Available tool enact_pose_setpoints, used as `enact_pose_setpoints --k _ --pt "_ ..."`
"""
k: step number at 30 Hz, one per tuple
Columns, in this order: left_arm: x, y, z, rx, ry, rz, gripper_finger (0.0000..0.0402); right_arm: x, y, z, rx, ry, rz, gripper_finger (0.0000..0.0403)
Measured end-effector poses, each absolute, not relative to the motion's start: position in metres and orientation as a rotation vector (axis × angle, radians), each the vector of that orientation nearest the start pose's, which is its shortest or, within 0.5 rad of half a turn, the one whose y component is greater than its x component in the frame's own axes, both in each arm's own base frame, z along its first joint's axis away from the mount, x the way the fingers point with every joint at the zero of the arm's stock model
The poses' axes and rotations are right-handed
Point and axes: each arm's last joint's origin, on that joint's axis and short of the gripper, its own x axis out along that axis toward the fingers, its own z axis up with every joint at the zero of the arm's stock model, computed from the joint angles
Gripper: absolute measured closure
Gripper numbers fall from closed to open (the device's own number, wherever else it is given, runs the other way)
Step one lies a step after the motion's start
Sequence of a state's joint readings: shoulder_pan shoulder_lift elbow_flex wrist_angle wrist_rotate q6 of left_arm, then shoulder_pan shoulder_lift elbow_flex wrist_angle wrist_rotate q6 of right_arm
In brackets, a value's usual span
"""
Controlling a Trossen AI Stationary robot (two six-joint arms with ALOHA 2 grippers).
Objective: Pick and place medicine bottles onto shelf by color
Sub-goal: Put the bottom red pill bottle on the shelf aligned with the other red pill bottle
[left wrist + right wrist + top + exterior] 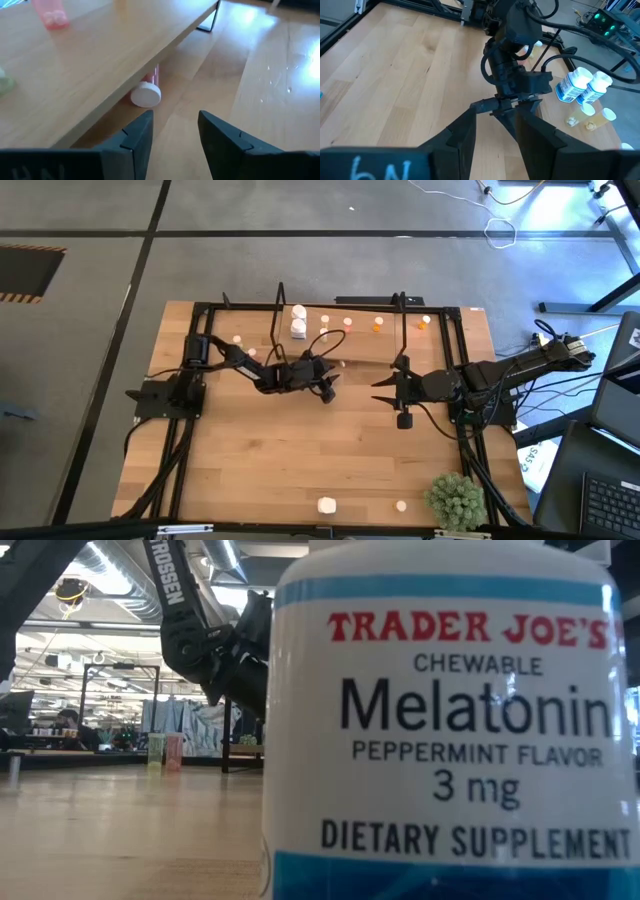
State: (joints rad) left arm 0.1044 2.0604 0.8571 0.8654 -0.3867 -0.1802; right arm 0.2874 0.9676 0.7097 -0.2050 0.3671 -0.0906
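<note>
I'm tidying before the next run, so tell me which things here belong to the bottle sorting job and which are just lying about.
Job:
- shelf
- white bottles and an orange bottle on it
- pink bottle lying under the shelf, ahead of the open left gripper
- white melatonin bottle and small bottle near the table's front edge

Lying about:
- green plant

You get an overhead of the table (300,460); the low camera sits against a bottle (450,730).
</note>
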Motion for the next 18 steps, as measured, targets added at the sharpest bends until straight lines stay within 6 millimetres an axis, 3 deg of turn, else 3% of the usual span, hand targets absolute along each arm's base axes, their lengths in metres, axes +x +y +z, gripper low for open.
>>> enact_pose_setpoints --k 8,18 --pt "0.379 0.04 0.081 -0.091 0.304 0.55 0.025 0.201 0.048 0.273 -0.274 0.46 -0.06 0.0267" --pt "0.381 0.041 0.083 -0.048 0.285 0.581 0.025 0.195 0.046 0.263 -0.385 0.579 -0.033 0.0267"
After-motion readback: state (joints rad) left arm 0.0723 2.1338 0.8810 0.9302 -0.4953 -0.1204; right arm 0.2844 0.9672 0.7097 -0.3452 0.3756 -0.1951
